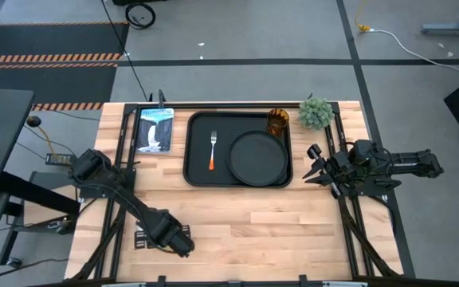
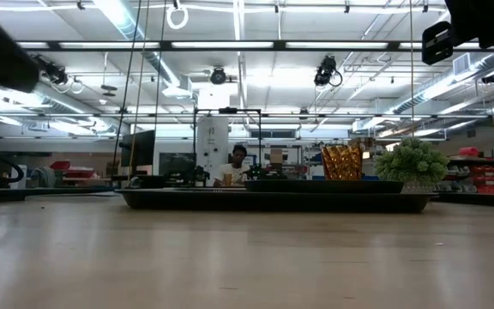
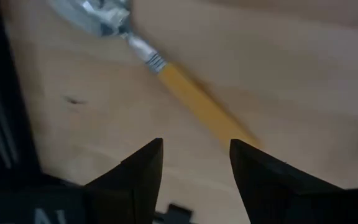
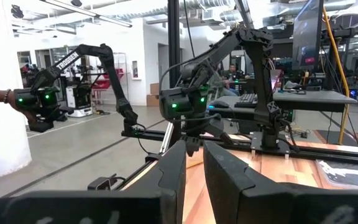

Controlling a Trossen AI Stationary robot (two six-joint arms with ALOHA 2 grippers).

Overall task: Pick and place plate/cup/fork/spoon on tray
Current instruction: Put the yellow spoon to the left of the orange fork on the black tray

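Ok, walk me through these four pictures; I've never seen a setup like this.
Two robot arms work at a wooden table. One camera looks straight down, one sits at table height, and one rides on each wrist. The tray already holds the plate, the fork and the cup; a small plant and a picture card sit beside it. The left gripper, open, hangs over the spoon on the bare wood. The right gripper waits by the tray's right side, holding nothing.

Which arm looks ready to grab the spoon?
The left. Its gripper hangs open right over the spoon on the wood, while the right gripper waits beside the tray.
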